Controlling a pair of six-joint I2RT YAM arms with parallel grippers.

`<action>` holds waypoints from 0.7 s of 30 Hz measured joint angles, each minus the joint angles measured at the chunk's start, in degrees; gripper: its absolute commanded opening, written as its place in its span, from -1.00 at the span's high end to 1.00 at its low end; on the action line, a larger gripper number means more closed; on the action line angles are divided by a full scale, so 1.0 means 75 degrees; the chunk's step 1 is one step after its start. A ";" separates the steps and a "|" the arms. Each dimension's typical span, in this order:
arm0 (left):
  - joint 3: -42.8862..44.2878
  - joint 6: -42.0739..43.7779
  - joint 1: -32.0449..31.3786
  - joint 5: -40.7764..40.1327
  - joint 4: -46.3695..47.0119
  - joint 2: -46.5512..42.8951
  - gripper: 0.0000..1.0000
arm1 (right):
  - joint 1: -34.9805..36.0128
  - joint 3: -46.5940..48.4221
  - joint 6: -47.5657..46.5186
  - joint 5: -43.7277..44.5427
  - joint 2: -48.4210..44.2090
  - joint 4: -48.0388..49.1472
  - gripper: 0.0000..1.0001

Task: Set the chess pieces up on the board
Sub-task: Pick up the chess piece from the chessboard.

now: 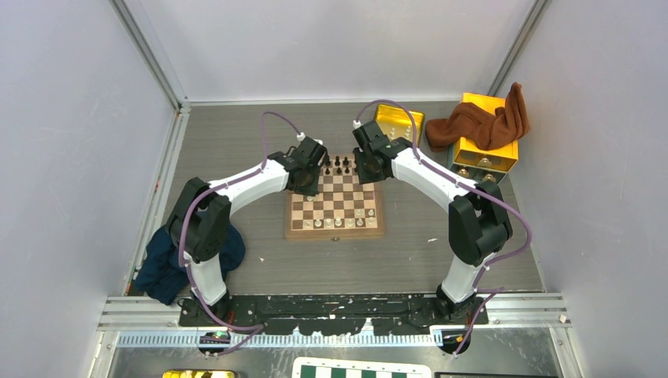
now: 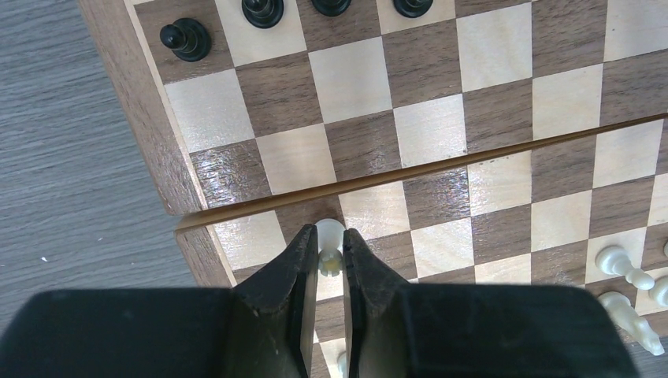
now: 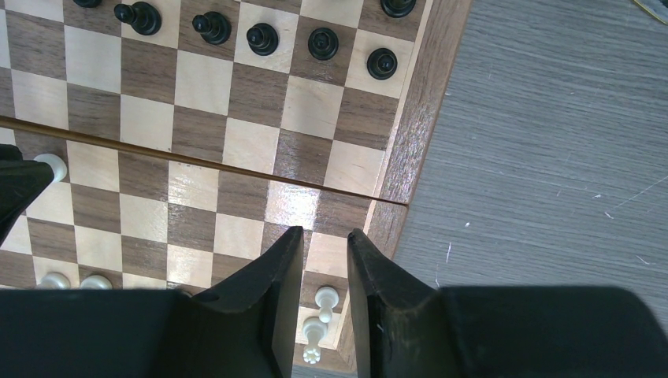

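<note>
Left gripper (image 2: 329,235) clenched on a cream pawn (image 2: 329,252), near the left border of the board (image 1: 335,197). Right gripper (image 3: 324,236) released, hovering over the board's right border. Dark pieces (image 1: 337,164) line the board's far rows.

White piece (image 2: 331,261): I see only slivers of it; the left pincer (image 2: 328,235) fingers pinch it and cover its sides.
Dark pieces (image 2: 262,9): cropped by the left wrist view's top edge.
Green-and-white board (image 1: 362,368): mostly cut off at the bottom edge.
Piece types from above: too small for me to tell.
</note>
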 measured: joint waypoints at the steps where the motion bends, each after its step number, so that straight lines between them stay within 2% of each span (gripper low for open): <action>1: 0.0000 0.0000 0.0000 0.0000 0.0000 0.0000 0.70 | 0.0000 0.0000 0.0000 0.0000 0.0000 -0.0003 0.35; 21: 0.0000 0.0000 0.0000 -0.0157 -0.0055 0.0000 0.77 | 0.0000 0.0000 0.0000 -0.0023 0.0000 0.0000 0.35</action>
